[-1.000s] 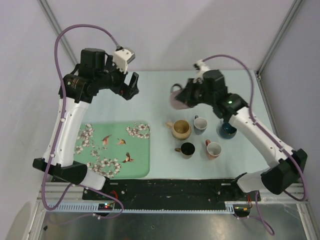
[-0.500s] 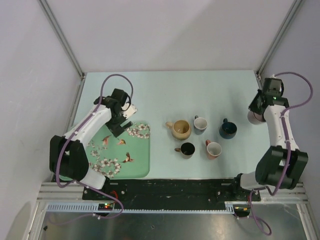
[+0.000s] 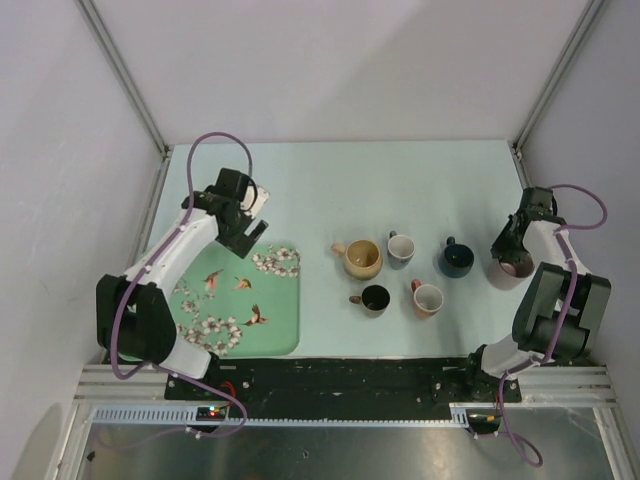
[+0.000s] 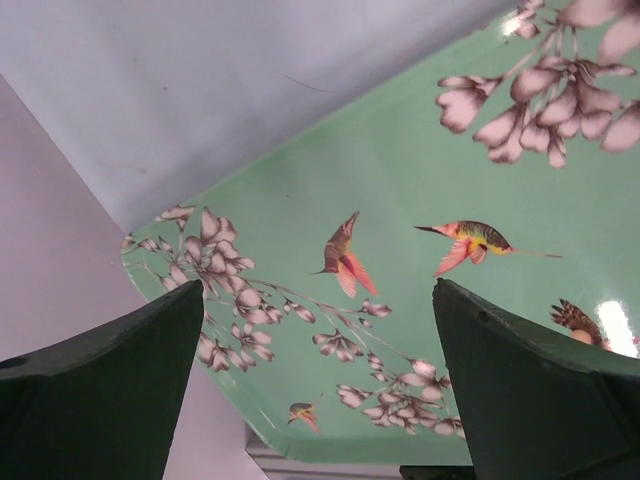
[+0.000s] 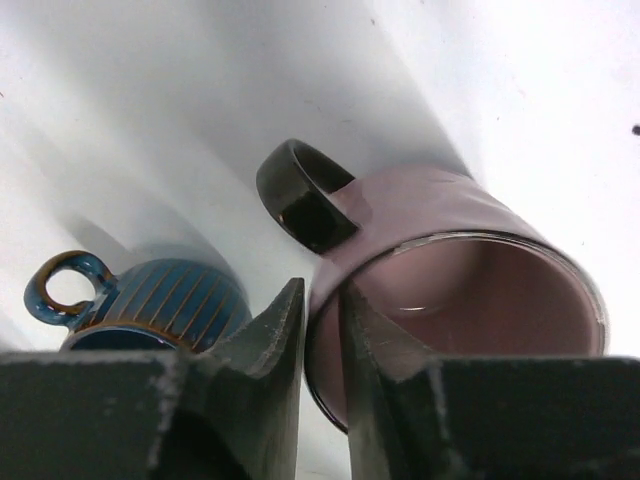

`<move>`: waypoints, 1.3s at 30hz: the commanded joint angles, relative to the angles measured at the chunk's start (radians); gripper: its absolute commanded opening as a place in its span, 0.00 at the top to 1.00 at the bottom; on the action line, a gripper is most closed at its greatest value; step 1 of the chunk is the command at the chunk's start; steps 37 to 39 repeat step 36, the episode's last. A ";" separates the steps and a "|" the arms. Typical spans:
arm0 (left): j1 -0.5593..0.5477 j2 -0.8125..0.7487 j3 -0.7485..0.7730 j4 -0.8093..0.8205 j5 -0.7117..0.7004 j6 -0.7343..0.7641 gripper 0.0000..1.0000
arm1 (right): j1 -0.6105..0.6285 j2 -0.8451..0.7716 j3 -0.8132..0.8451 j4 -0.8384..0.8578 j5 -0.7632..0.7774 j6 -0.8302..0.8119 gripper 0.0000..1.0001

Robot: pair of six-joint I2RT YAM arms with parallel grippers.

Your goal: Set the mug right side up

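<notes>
Right wrist view, right gripper (image 5: 320, 300) opening astride upright pink mug's rim at lower centre, blue mug (image 5: 160, 300) lower left, left gripper (image 4: 318, 300) spread wide over floral tray (image 4: 400, 180).

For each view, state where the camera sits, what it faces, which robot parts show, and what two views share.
Top external: above, behind the bases, facing down at the table; both arms show.
Left wrist: on left arm, facing the tray; open fingers show.
Right wrist: on right arm, facing the pink mug; fingers astride its rim.
Shared: top and right wrist show the blue mug.
</notes>
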 commanded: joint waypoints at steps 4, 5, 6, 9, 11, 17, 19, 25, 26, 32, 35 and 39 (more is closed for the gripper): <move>0.078 -0.036 0.078 0.087 0.066 -0.082 0.00 | 0.009 -0.062 0.010 0.044 0.011 -0.030 0.32; 0.105 -0.037 0.090 0.093 0.088 -0.102 0.00 | 0.014 -0.087 0.011 0.034 0.020 -0.035 0.17; 0.134 -0.037 0.099 0.100 0.098 -0.121 0.00 | 0.025 -0.111 0.012 0.022 0.026 -0.042 0.09; 0.225 -0.036 0.120 0.123 0.146 -0.177 0.00 | 0.073 -0.222 -0.005 0.027 0.044 -0.076 0.02; 0.304 -0.047 0.108 0.161 0.191 -0.220 0.00 | 0.144 -0.321 -0.053 0.088 0.082 -0.113 0.01; 0.408 -0.174 -0.079 0.339 0.193 -0.259 0.00 | 0.398 -0.665 -0.303 0.347 0.154 -0.143 0.01; 0.411 -0.276 -0.180 0.413 0.216 -0.261 0.00 | 0.445 -0.745 -0.379 0.384 0.163 -0.104 0.01; 0.412 -0.455 -0.440 0.529 0.278 -0.276 0.00 | 0.545 -0.961 -0.592 0.386 0.182 0.025 0.00; 0.412 -0.467 -0.474 0.539 0.274 -0.285 0.00 | 0.558 -1.007 -0.626 0.386 0.183 0.045 0.00; 0.412 -0.510 -0.567 0.612 0.228 -0.337 0.00 | 0.599 -1.256 -0.766 0.379 0.293 0.084 0.01; 0.413 -0.502 -0.568 0.619 0.236 -0.363 0.00 | 0.596 -1.298 -0.772 0.362 0.304 0.065 0.00; 0.413 -0.499 -0.566 0.619 0.238 -0.366 0.00 | 0.596 -1.302 -0.771 0.357 0.306 0.065 0.00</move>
